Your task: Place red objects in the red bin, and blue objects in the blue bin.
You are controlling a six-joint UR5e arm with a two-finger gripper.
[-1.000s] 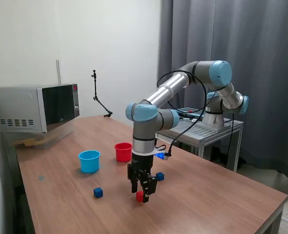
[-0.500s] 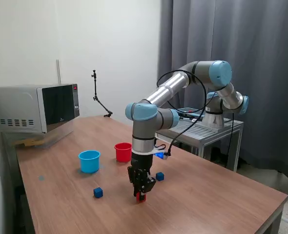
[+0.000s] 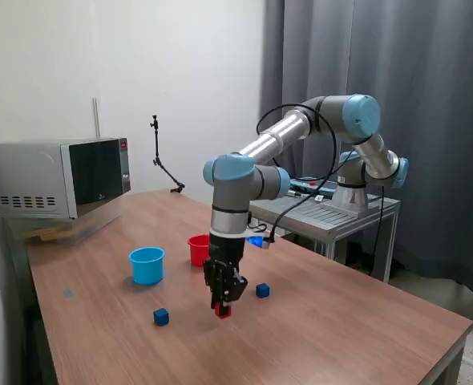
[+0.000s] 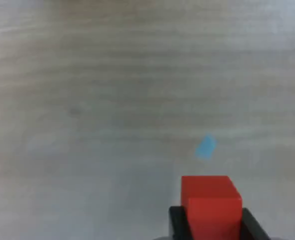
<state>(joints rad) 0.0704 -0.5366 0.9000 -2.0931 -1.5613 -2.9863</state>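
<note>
One red cube (image 4: 210, 207) clamped in gripper (image 3: 223, 307), lifted off bench (image 3: 341, 329); two blue cubes (image 3: 161, 317) lie nearby.

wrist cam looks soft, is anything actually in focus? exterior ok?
Wrist view: the table grain is smeared and soft throughout; only the red cube in the tool has fairly crisp edges. Exterior view: sharp and evenly lit, no strong glare, and the tool and cube read clearly.

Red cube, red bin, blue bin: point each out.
Red cube (image 4: 210, 207), wrist view, front face between the fingers.
Red bin (image 3: 197, 250), exterior view, outer wall.
Blue bin (image 3: 147, 269), exterior view, outer wall.
</note>
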